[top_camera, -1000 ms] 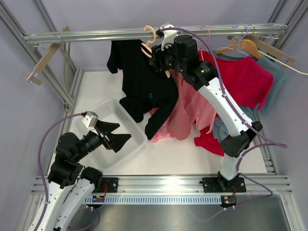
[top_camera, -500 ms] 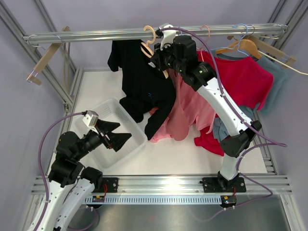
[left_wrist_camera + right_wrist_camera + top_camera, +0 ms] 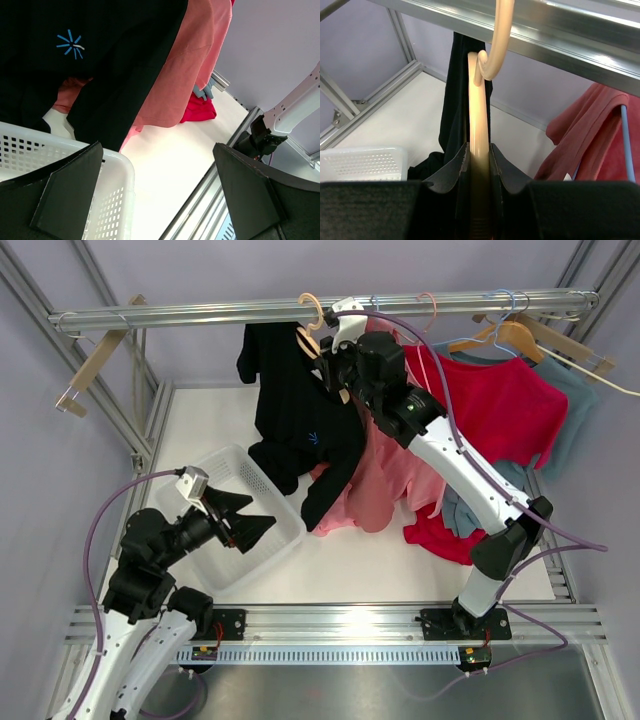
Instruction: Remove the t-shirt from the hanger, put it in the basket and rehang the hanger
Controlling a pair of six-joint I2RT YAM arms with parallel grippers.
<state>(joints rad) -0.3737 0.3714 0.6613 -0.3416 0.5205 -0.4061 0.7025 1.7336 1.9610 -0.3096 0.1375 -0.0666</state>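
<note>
Hanging from the rail [image 3: 200, 312] in the top view, the black t-shirt [image 3: 300, 420] drapes off its cream hanger [image 3: 306, 341] and touches a pink shirt [image 3: 385, 475] on its right. The right gripper [image 3: 335, 367] is up at the hanger's shoulder. The left gripper [image 3: 245, 523] hovers over the white basket [image 3: 285, 540] on the worktop [image 3: 350, 570].

From the left wrist, the fingers [image 3: 65, 195] stand spread wide and hold nothing, with the t-shirt's hem close above the basket rim.

From the right wrist, the jaws pinch the hanger's cream arm below its hook on the rail, and the t-shirt hangs behind.
</note>
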